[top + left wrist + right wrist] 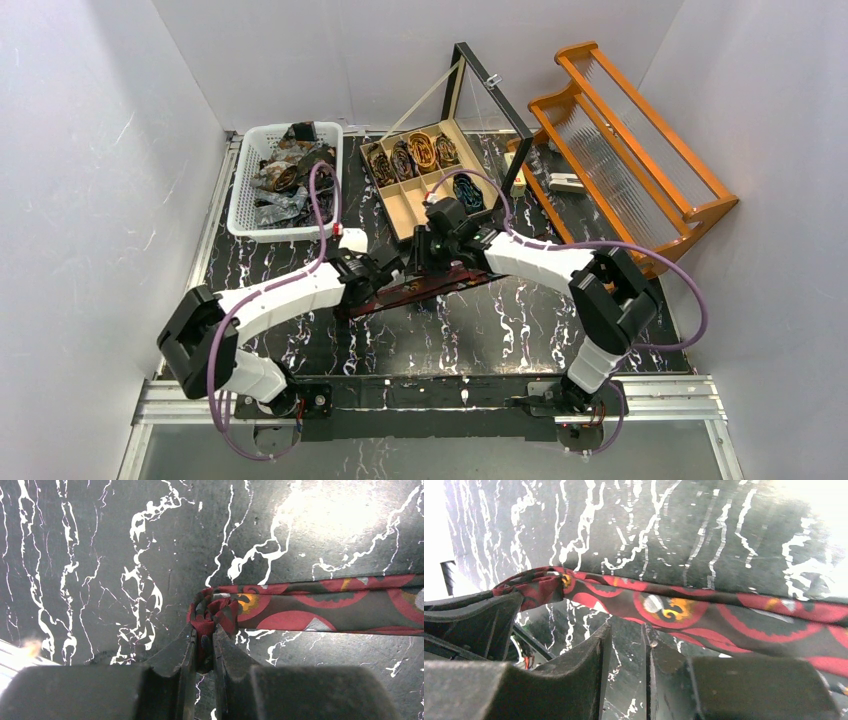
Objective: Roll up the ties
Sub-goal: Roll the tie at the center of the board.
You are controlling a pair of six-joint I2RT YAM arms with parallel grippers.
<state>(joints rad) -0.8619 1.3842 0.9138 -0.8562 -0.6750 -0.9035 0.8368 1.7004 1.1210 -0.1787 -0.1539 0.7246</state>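
A dark tie with red and gold figures (420, 290) lies flat across the black marbled table between the two arms. In the left wrist view my left gripper (204, 630) is shut on the bunched, folded end of this tie (220, 610), and the strip runs off to the right. In the right wrist view my right gripper (626, 627) stands open, nothing between its fingers, with the tie (674, 607) just past its fingertips. Seen from above, both grippers meet over the tie, left gripper (385, 270) and right gripper (430, 255).
A white basket (245, 205) at the back left holds several loose ties (290, 170). Behind the grippers stands a wooden compartment box (405, 215) with its lid raised (490, 85), holding rolled ties (422, 150). An orange wooden rack (640, 130) is at the back right.
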